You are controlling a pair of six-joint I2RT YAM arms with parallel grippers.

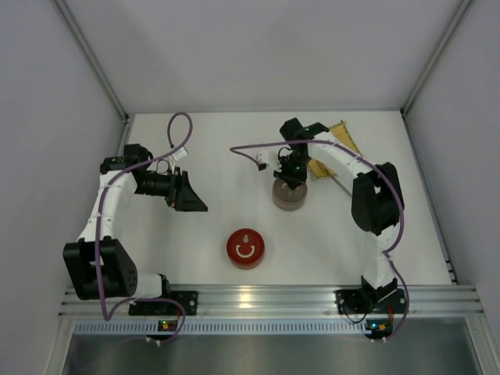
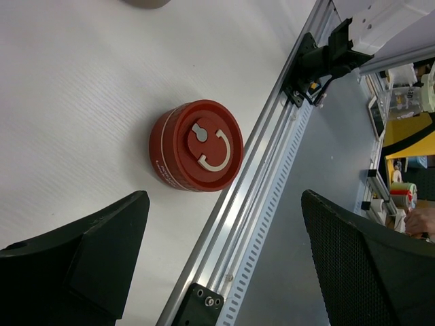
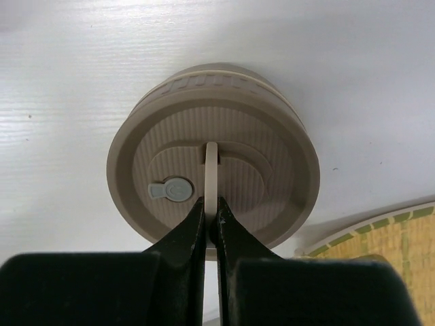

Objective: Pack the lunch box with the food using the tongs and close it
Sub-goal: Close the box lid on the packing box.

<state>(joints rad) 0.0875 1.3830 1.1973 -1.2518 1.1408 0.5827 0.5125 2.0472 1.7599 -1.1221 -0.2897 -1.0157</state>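
The lunch box (image 1: pixel 290 200) is a round beige tub standing mid-table with its lid (image 3: pixel 272 176) on. My right gripper (image 3: pixel 211 207) hangs straight over it, shut on the lid's thin upright handle (image 3: pixel 211 166). In the top view the same right gripper (image 1: pixel 291 181) covers the lid's middle. My left gripper (image 1: pixel 191 195) hovers wide open over the table's left half with nothing between its fingers, and it points at a red round container (image 2: pixel 200 146). The food is out of view. I cannot make out the tongs.
The red container (image 1: pixel 245 248) stands near the front edge, lid on with a flat beige handle. A yellow woven mat (image 1: pixel 332 156) lies behind the beige box, its corner (image 3: pixel 387 238) close beside it. The aluminium rail (image 1: pixel 273 297) runs along the near edge.
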